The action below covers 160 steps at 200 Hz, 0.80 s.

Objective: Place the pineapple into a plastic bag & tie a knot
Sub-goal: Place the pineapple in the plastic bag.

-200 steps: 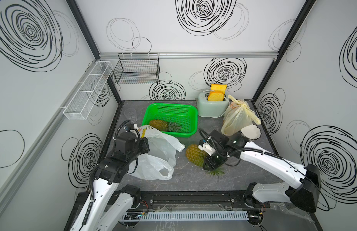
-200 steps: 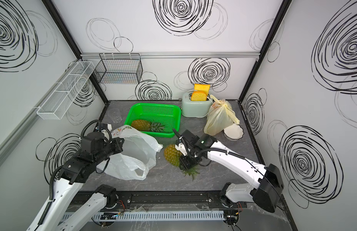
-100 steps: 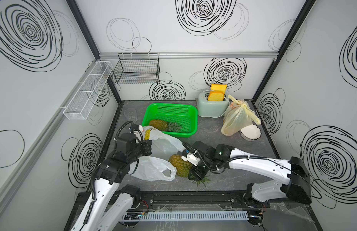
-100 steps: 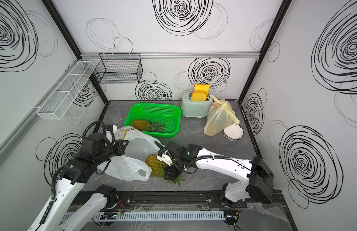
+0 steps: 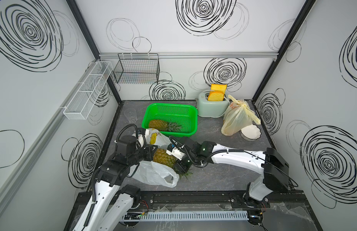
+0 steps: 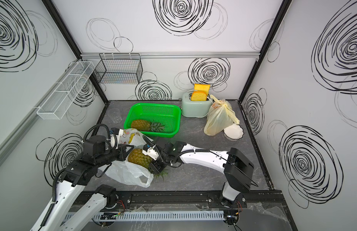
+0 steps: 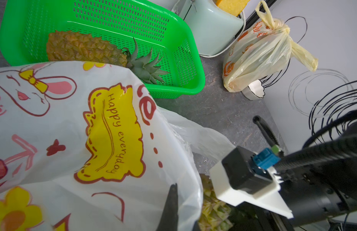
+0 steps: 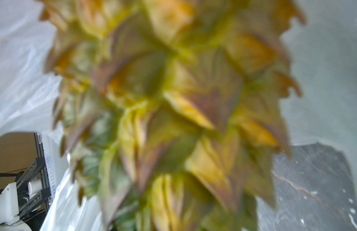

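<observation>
The right pincer (image 5: 178, 166) clamps the pineapple (image 5: 164, 159) at its crown end. Its jaws stand partly apart, one on each side of the fruit. In the right wrist view the pineapple (image 8: 163, 110) fills almost the whole picture and is blurred, so the jaws themselves cannot be seen there.

The left pincer (image 5: 151, 153) is closed on the rim of the plastic bag (image 5: 153, 174) and holds the printed sheet of it up. In the left wrist view one dark finger (image 7: 170, 206) lies against the white film of the plastic bag (image 7: 93, 140), just beside the scaly side of the pineapple (image 7: 213, 210).

In both top views the pineapple (image 6: 140, 159) lies on its side in the open mouth of the bag. Its body is over the lower white sheet (image 6: 125, 172), and its blunt end is just beside the left pincer (image 6: 124, 153). The green leaves stick out past the right pincer (image 6: 155, 166) toward the front of the bench (image 5: 223, 176). Whether the fruit rests on the film or hangs in the grip cannot be told.

Behind the bag stands a green basket (image 5: 169, 104) with a second pineapple (image 5: 158, 125) lying in it. A toaster (image 5: 211, 109), a knotted yellow bag (image 5: 237, 118) and a white bowl (image 5: 250, 133) sit near the right rear corner, and a clear cup (image 5: 130, 116) near the left wall.
</observation>
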{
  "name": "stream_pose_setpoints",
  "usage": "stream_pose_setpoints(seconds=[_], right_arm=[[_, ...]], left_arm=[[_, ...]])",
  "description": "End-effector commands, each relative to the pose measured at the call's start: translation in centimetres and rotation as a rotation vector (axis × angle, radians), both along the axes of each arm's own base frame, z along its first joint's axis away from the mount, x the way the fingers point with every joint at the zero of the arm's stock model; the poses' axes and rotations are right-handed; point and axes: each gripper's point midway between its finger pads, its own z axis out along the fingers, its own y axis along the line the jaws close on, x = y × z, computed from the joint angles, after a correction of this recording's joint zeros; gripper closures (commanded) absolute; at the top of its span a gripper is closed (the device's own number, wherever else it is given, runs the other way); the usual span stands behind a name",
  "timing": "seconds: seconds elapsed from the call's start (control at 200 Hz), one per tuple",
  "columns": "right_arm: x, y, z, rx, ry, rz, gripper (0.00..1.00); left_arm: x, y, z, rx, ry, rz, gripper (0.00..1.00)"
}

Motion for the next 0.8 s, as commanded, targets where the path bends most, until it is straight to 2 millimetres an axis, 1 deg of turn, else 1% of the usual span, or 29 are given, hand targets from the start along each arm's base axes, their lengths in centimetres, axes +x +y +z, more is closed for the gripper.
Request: stream_pose_setpoints(seconds=[0.0, 0.105, 0.17, 0.29, 0.445, 0.47, 0.555, 0.615, 0.685, 0.795], right_arm=[[3.6, 4.3, 3.9, 0.183, -0.099, -0.038, 0.96], [5.6, 5.7, 2.6, 0.159, -0.160, -0.062, 0.92], [6.8, 6.2, 1.7, 0.147, -0.198, -0.094, 0.84], [8.5, 6.7, 0.1, 0.167, -0.248, -0.179, 0.83], [9.9, 7.3, -1.7, 0.164, -0.299, -0.218, 0.80], [10.1, 7.3, -2.0, 0.161, -0.304, -0.221, 0.77], [10.2, 7.3, -2.6, 0.161, -0.320, -0.219, 0.55], [10.1, 7.0, -2.9, 0.163, -0.335, -0.216, 0.45], [10.0, 6.4, -3.5, 0.156, -0.362, -0.212, 0.37], [9.6, 5.4, -4.4, 0.136, -0.421, -0.186, 0.32]], left_arm=[[0.0, -0.3, -0.2, -0.024, -0.006, -0.011, 1.00], [0.1, -0.4, -0.5, -0.056, 0.009, 0.006, 1.00], [0.2, -0.5, -0.5, -0.079, 0.020, 0.022, 1.00], [0.4, 0.0, -0.8, -0.088, 0.030, 0.069, 1.00], [0.4, 0.5, -1.2, -0.090, 0.034, 0.103, 1.00], [0.4, 0.5, -1.2, -0.091, 0.036, 0.107, 1.00], [0.4, 0.7, -1.2, -0.089, 0.029, 0.121, 1.00], [0.5, 0.9, -1.2, -0.086, 0.024, 0.133, 1.00], [0.6, 1.0, -1.2, -0.086, 0.022, 0.137, 1.00], [0.7, 0.9, -1.3, -0.089, 0.022, 0.140, 1.00]])
